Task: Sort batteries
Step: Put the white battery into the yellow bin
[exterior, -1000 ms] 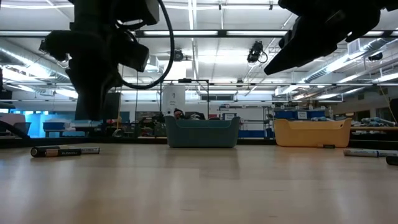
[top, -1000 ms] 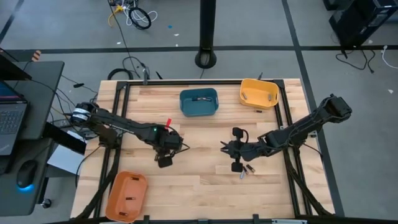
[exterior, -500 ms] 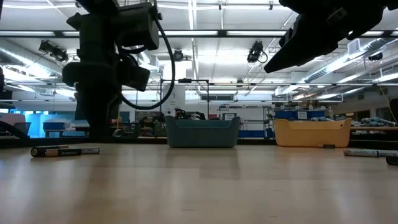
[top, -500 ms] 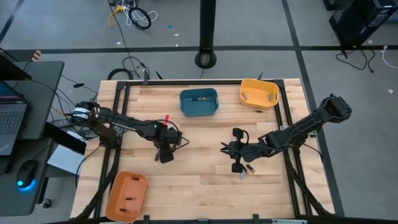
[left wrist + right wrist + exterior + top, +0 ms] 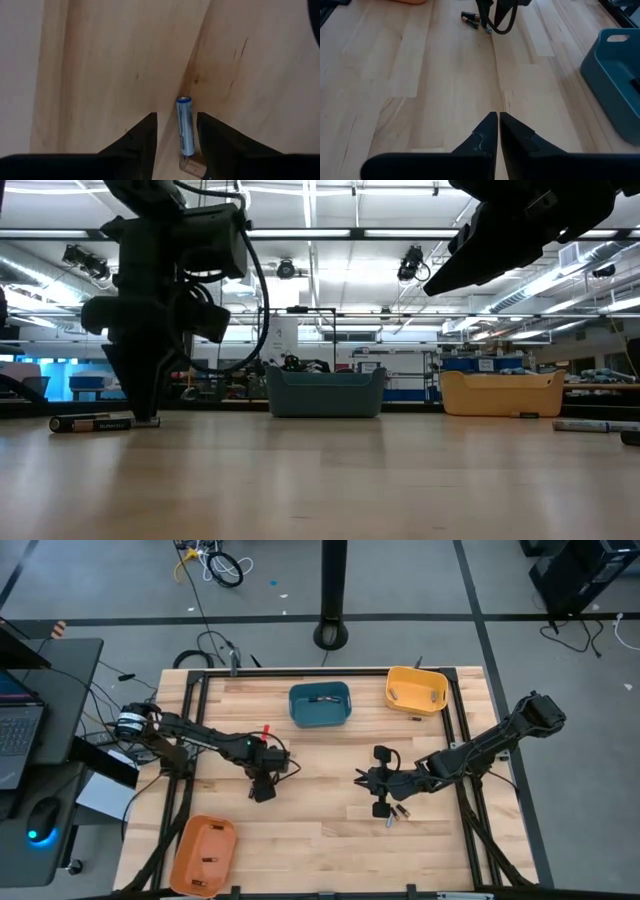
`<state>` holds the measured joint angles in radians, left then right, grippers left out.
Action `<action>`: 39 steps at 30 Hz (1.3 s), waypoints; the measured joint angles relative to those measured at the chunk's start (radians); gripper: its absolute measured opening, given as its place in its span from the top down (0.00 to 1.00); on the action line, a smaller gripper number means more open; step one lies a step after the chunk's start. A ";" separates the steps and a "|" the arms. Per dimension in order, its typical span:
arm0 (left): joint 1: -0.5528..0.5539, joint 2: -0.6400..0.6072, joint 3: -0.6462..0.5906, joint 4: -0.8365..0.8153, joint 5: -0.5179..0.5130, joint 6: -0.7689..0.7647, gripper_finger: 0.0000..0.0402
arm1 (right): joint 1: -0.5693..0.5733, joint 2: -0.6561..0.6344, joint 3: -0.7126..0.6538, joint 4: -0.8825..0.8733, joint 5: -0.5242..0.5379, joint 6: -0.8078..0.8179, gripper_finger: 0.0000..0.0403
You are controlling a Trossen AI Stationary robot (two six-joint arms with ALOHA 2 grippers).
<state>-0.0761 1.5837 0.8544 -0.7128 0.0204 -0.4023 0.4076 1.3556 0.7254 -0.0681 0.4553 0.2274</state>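
My left gripper (image 5: 263,787) points straight down at the table's left middle, its tips close to the wood. It is open (image 5: 176,131), and its fingers stand on either side of a blue-and-silver battery (image 5: 185,125) lying on the table. A copper-coloured battery (image 5: 195,165) lies just in front of it. In the low view the gripper's tips (image 5: 143,408) stand beside these batteries (image 5: 100,422). My right gripper (image 5: 375,785) hangs shut (image 5: 497,125) above the table's right middle, with nothing in it. Three more batteries (image 5: 396,812) lie on the wood near it.
A blue bin (image 5: 320,705) and a yellow bin (image 5: 416,689) stand along the far edge. An orange bin (image 5: 205,852) stands at the near left corner. Bare wood lies between the two arms. A black metal frame (image 5: 190,730) borders the table.
My left gripper has sunk toward the table, still pointing down, and now stands with its tips close to the wood beside the batteries at the left. The batteries have stayed where they were.
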 joint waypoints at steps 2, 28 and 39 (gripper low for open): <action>0.000 0.000 -0.014 0.023 0.003 0.000 0.63 | 0.000 0.000 0.000 0.000 0.000 0.000 0.92; 0.006 0.060 -0.004 0.026 -0.041 0.083 0.93 | 0.000 0.000 0.000 0.007 0.000 -0.021 0.94; 0.007 0.063 0.052 0.078 -0.087 0.116 0.93 | 0.000 0.000 0.000 0.002 0.000 -0.040 0.95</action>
<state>-0.0689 1.6466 0.9065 -0.6345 -0.0666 -0.2859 0.4076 1.3556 0.7254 -0.0666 0.4553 0.1879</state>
